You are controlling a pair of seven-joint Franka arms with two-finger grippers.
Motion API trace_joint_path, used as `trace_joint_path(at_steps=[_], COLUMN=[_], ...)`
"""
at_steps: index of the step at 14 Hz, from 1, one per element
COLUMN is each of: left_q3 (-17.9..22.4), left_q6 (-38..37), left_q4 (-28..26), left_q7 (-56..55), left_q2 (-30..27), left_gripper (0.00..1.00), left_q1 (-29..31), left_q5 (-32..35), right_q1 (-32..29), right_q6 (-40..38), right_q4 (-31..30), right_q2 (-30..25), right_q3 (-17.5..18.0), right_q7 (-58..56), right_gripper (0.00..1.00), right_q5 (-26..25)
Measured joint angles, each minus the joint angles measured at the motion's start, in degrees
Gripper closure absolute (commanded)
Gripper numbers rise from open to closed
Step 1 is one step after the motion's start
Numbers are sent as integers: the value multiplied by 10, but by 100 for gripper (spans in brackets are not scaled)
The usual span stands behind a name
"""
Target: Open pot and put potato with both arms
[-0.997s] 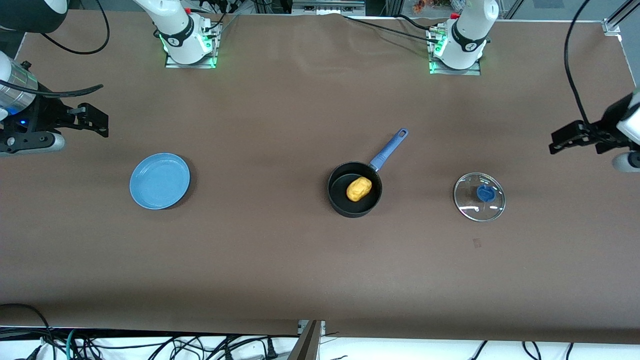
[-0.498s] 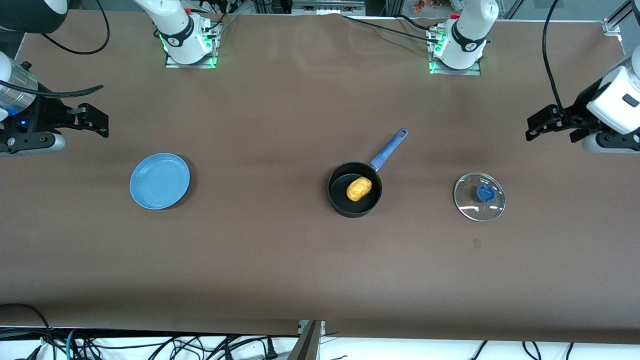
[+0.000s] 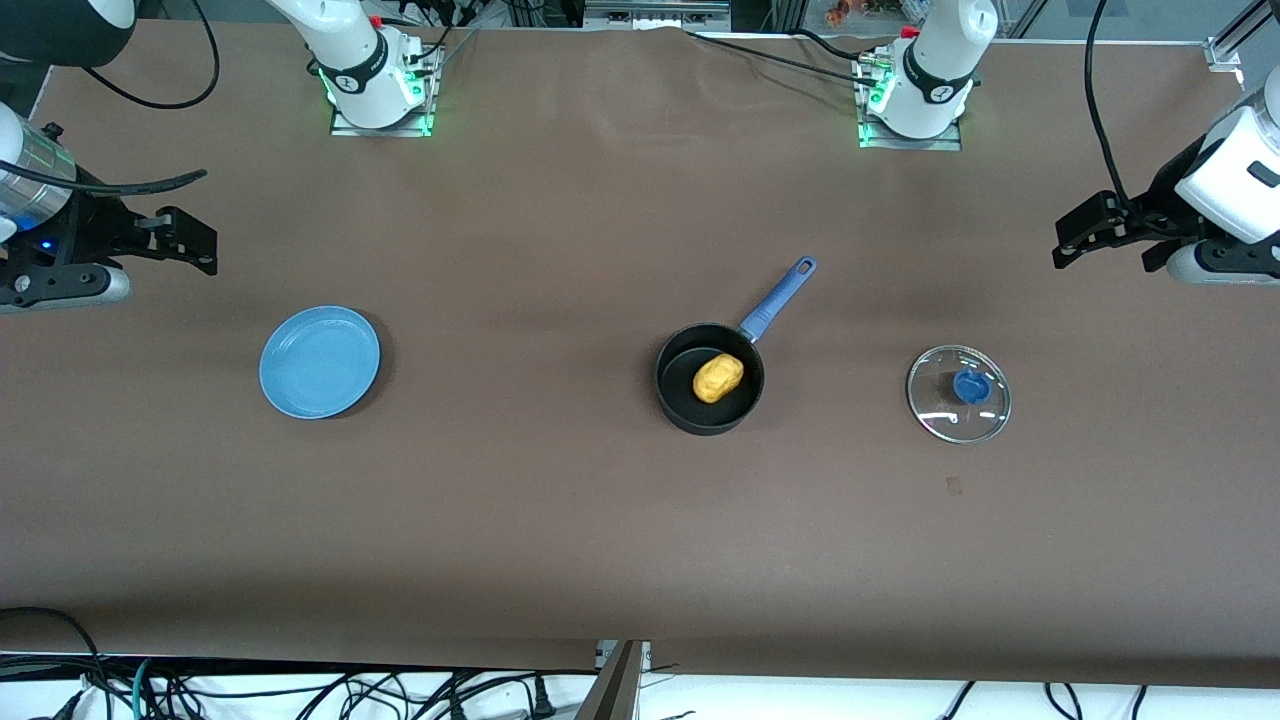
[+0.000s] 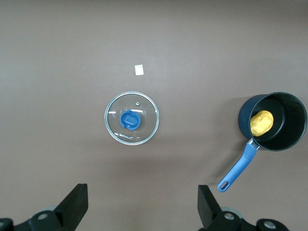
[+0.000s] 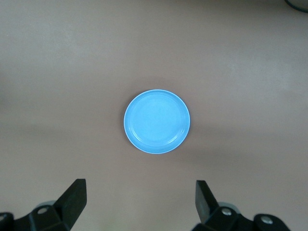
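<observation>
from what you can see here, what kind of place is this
Probably a robotics lab bench: a brown-covered table with two bolted arm bases, loose cables along its edge, and toy kitchen props, a pot and blue plate.

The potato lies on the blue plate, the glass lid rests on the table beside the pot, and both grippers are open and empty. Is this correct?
Not quite. The potato lies inside the pot, not on the blue plate, which is bare; the front view shows it. The rest holds: the glass lid rests on the table beside the pot, and the left gripper and right gripper are open and empty.

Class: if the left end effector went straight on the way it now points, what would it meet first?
Probably bare table. The open left end effector points down with nothing between its fingers; the glass lid lies just ahead, though depth is uncertain.
</observation>
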Motion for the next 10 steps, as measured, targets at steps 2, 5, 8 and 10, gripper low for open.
trace_joint_path(at_steps=[2,5,8,10], left_q3=[0,-2,-16,-18], left_q6=[0,0,0,-2], left_q4=[0,0,-1,-2], left_q7=[0,0,-1,-1], left_q2=[0,0,0,0], left_gripper=[0,0,0,0], left_q1=[-2,-5,-8,-9], left_q5=[0,0,0,0], right_q1=[0,0,0,0], right_q6=[0,0,0,0], right_q4=[0,0,0,0], right_q2=[0,0,0,0], right_q3=[0,0,0,0], right_q7=[0,0,0,0], right_gripper=[0,0,0,0], right_q5=[2,10,17,17])
